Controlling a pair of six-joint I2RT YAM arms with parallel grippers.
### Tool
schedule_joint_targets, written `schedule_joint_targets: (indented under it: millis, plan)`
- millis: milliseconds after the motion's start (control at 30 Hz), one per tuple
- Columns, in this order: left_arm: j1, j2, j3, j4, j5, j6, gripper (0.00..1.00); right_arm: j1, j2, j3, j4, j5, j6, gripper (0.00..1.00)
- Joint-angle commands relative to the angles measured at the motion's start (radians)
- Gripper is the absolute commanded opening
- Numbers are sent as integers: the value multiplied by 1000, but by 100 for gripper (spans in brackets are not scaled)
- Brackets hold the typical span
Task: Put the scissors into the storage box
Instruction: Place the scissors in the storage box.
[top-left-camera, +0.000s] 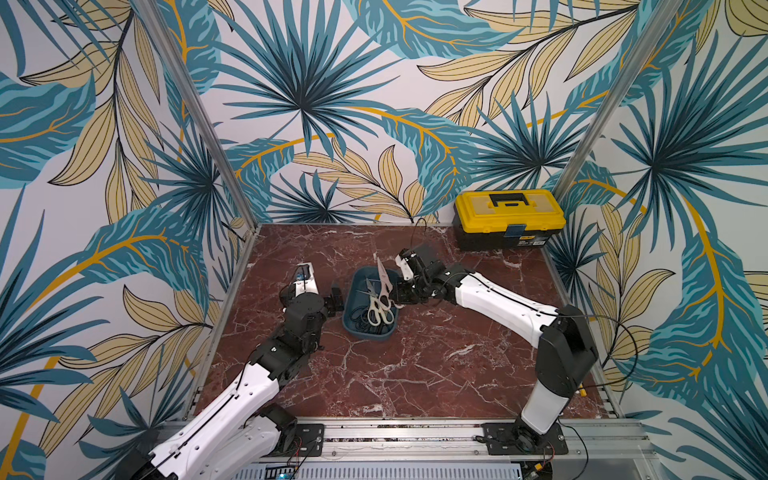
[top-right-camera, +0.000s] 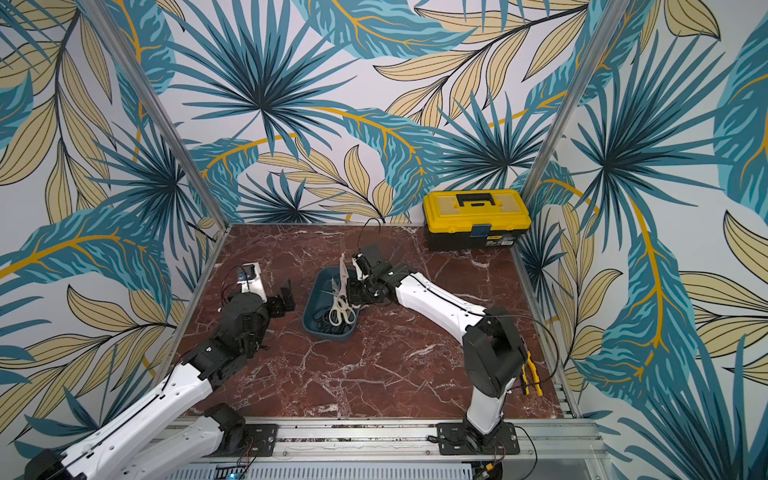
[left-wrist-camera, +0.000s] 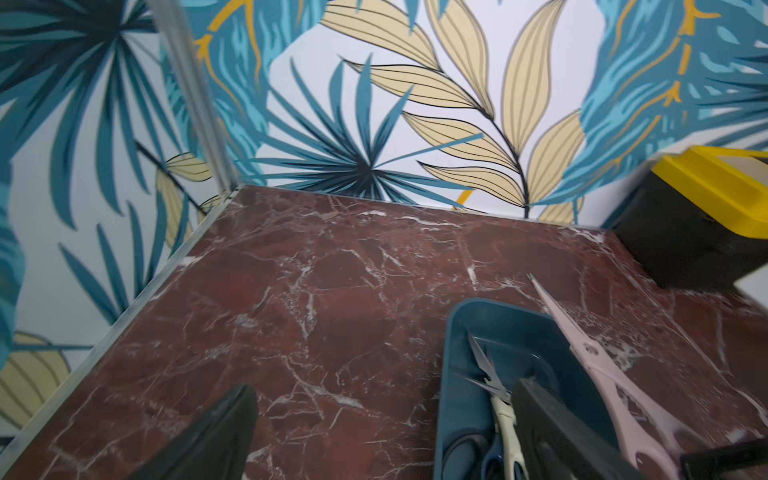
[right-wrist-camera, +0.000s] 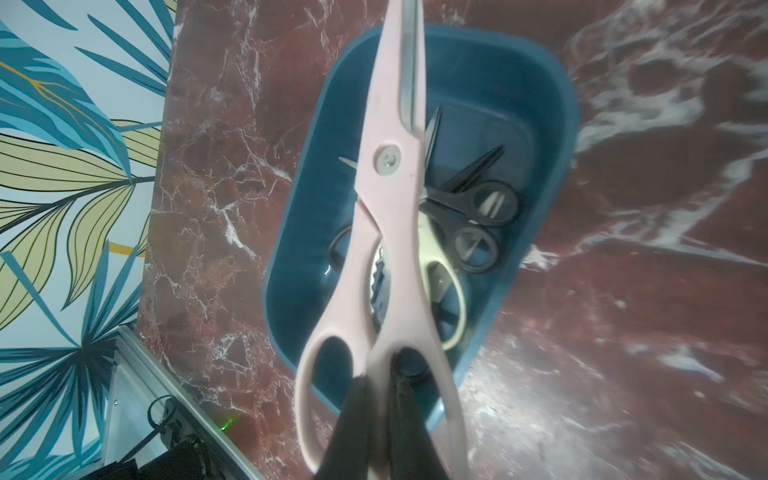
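Red marble tabletop (top-left-camera: 415, 374). Yellow-lid toolbox (top-left-camera: 509, 218) far R corner. Teal storage box (top-left-camera: 353, 299) mid-table, btwn arms. R gripper (right-wrist-camera: 380, 382) clenched on pink scissors (right-wrist-camera: 390, 187) at handle, over box, tip past far rim. L gripper (left-wrist-camera: 384, 386) spread wide beside box. Cream scissors (top-left-camera: 376, 309) + black scissors (right-wrist-camera: 478, 212) inside box.

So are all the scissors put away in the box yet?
Almost. Done: cream-handled scissors and black scissors already lie in the storage box. In hand: the right gripper is shut on the pink scissors, over the box. Still to do: let them go inside. I see no other scissors on the table.
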Motion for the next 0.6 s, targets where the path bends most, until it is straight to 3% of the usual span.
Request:
schedule_joint_targets:
  millis: [0, 167, 333, 567]
  plan:
    - [36, -98, -84, -26, -62, -94, 100, 26, 77, 2, 106, -5, 127, 11]
    - [57, -213, -157, -40, -80, -113, 100, 45, 182, 32, 156, -10, 189, 11]
    - [62, -230, -159, -87, -95, -103, 100, 70, 234, 97, 124, 6, 180, 12]
    - [73, -204, -187, -29, -121, -20, 100, 94, 242, 132, 64, 71, 153, 42]
